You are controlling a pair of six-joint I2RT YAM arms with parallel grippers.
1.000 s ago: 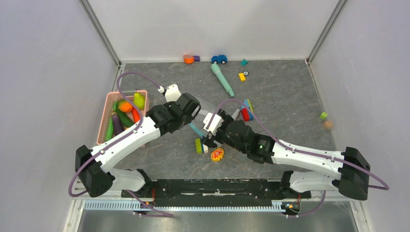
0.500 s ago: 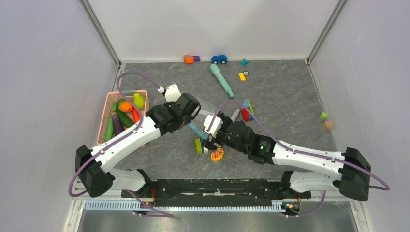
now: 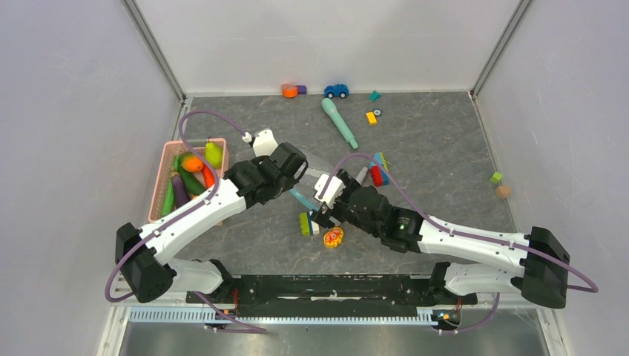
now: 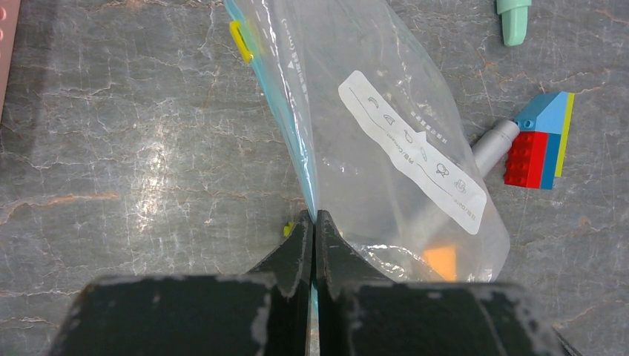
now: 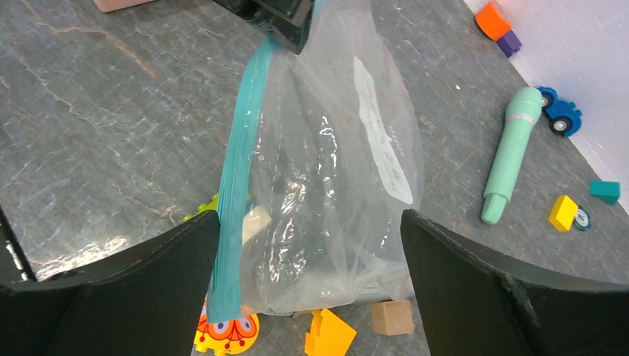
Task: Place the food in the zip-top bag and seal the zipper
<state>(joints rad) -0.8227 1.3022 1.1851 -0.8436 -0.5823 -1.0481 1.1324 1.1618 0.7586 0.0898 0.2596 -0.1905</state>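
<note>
- Looks to be the opening step: getting the zip-top bag [image 5: 326, 148] held and its mouth parted, ahead of any loading.
- Finds the bag at the middle of the surface [image 3: 445, 148], between the two hands and right of the pink basket [image 3: 157, 194], apparently raised by one edge rather than lying flat.
- Pinches the zipper [image 5: 234, 200] with the left hand [image 4: 313, 222], fingers pressed fully together on the teal strip, with nothing else between them.
- Holds the right hand [image 5: 310, 215] spread to the full, one finger on either side of the bag's near end, gripping nothing. No telling of any contact with the film.
- Leaves the food [image 3: 194, 167] well apart from the bag, piled in the basket at the left: purple, green, orange and yellow pieces.
- Shows no food inside the bag, by the look of it. Orange patch seen through the film in the left wrist view: inside or beneath, no telling.
- Calls next, probably, for bringing the right hand in onto the free lip of the mouth, closing on one layer only, then drawing away from the left hand to part the strip.
- Needs care there: thin, slippery film, likely to crumple or slide, and both layers easily caught at once.
- Only after that, fetching pieces from the basket one by one, then sealing last.
</note>
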